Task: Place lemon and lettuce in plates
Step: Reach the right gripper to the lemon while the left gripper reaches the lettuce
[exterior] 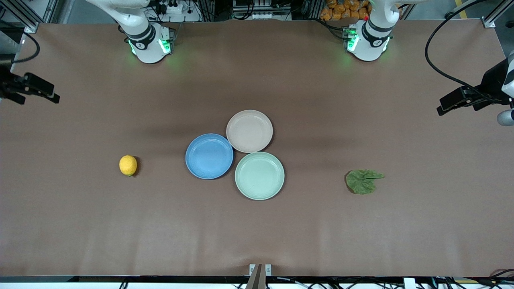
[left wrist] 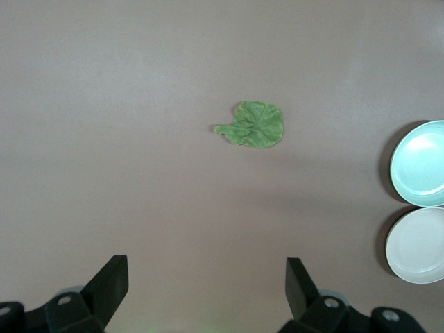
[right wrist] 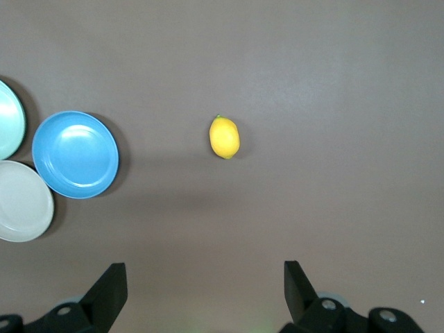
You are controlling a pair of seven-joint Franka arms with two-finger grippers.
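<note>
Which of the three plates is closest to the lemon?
The blue plate. It sits on the side of the cluster toward the lemon, while the beige-pink plate and mint-green plate lie toward the lettuce.

no text, label, brand, number or sign can be read anywhere, neither on the table nor on the things lying on it.

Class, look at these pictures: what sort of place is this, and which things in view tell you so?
Most likely a robotics lab or test cell, not a kitchen. Two arm bases are mounted on a brown-covered table, metal framing and cables edge it, and a lemon, lettuce and three bare plates are laid out like props.
</note>
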